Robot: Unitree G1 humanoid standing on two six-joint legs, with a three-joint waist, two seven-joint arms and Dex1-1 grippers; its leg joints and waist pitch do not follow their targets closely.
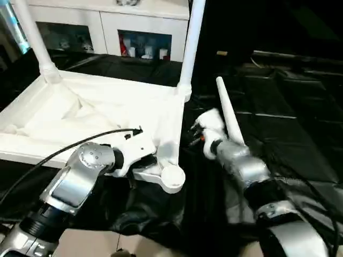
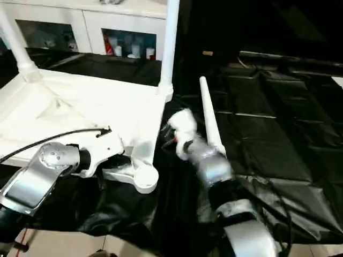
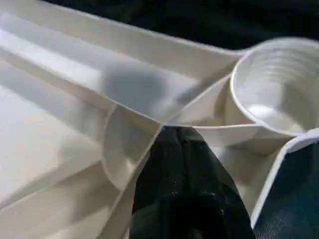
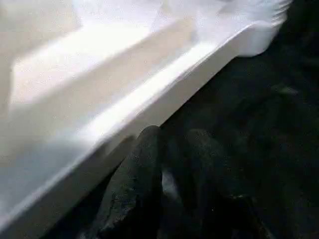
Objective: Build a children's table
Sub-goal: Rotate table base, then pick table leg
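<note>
Far L of head view: children's table (image 1: 102,115) lies upside down on black sheeting (image 1: 289,128), ribbed underside facing up. Two legs already fitted & standing upright in the far corner sockets: one at far L (image 1: 33,37), one nr centre (image 1: 191,40). Behind it, a white cabinet (image 1: 107,24) w/ glass-fronted compartments, small coloured items inside.

L arm's silver forearm comes in from bottom L, wrist over the tabletop's near edge. L end effector (image 3: 172,149) is clenched, fingers together into one dark tip, touching a rib of the underside just beside the near-R corner socket (image 1: 172,176). That socket is empty; wrist view looks straight into its round ribbed cup. A black cable (image 1: 75,144) loops over the L wrist.

R of the tabletop: a loose white leg (image 1: 229,115) slants up across the R wrist, tapered tip pointing away from the robot, over the sheeting. R end effector (image 4: 167,164) sits low just beside the tabletop's R edge, the two black fingers (image 4: 134,184) nr each other w/ a narrow gap. Can't tell whether it's grasping anything, nor whether the leg is held or just resting there.

Farther R: black sheeting, creased.
</note>
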